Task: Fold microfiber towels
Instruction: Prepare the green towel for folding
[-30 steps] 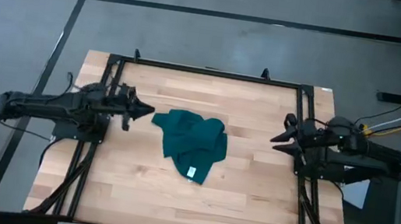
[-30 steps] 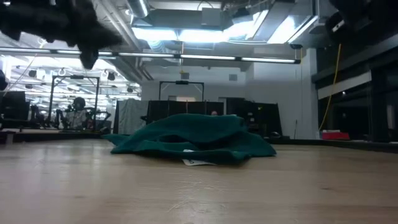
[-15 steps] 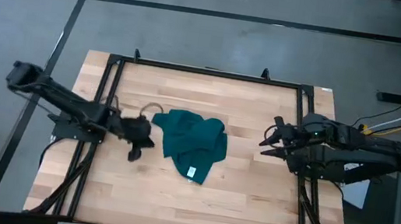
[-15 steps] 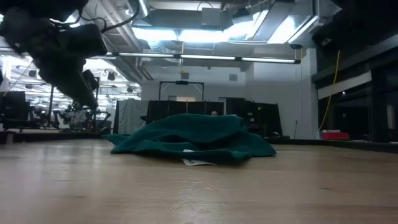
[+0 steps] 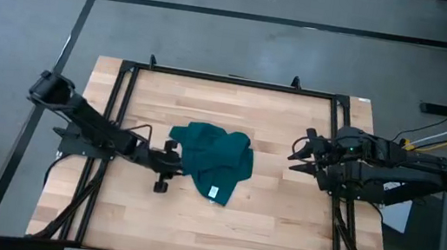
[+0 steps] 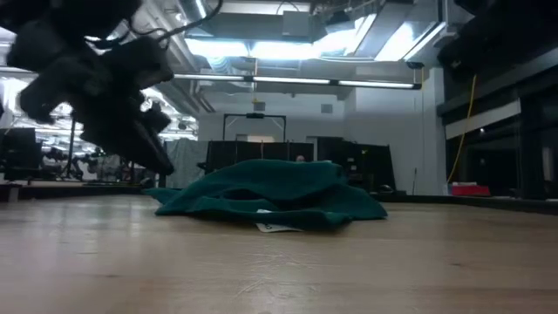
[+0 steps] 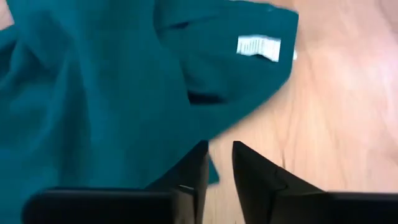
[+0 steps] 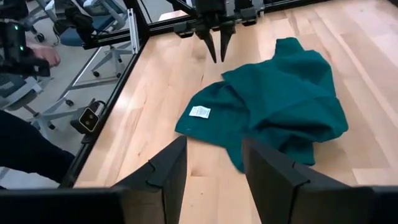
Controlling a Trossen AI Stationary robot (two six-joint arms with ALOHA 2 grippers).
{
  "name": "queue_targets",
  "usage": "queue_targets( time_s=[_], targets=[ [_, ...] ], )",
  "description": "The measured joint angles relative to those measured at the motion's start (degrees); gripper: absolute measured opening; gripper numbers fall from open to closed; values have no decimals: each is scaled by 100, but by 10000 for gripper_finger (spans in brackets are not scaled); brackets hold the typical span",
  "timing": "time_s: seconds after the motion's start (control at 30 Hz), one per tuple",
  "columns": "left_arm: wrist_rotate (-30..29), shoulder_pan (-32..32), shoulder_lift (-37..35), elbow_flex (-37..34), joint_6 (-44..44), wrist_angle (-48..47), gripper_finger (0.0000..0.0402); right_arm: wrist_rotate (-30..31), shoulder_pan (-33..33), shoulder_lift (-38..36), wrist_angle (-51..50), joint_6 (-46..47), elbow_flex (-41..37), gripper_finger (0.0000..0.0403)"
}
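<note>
The dark teal-green towel (image 5: 214, 159) lies crumpled in a heap on the middle of the wooden table (image 5: 280, 221), with its white tag (image 5: 213, 192) at the near corner. It also shows in the low view (image 6: 279, 192) and both wrist views (image 7: 93, 93) (image 8: 280, 99). My left gripper (image 5: 174, 164) hangs tipped downward just above the towel's left edge. Its fingers are a narrow gap apart (image 7: 219, 149) and hold nothing. From the low view (image 6: 166, 166) it is clear of the table. My right gripper (image 5: 292, 157) is open and empty to the right of the towel (image 8: 214, 146).
A black metal frame (image 5: 230, 79) runs around the table's far, left and right sides. Bare wood lies near the front edge (image 5: 216, 238). Beyond the table's edge, in the right wrist view, stand office chairs (image 8: 74, 25), and a person's hand (image 8: 46, 56) shows there.
My left gripper has swung from the table's left side toward the towel and the near edge, come down, and tipped its fingers downward over the towel's left edge. My right gripper has moved a little toward the towel. The towel has not moved.
</note>
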Motion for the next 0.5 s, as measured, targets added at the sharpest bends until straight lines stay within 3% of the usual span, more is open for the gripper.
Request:
queue_targets(
  time_s=[0.27,0.5],
  targets=[
    [661,491,34,-8,-69,-169,138,-53,0,-46,191,298,0,175],
    [812,642,185,-8,133,-224,164,-153,0,-50,425,398,0,191]
  ],
)
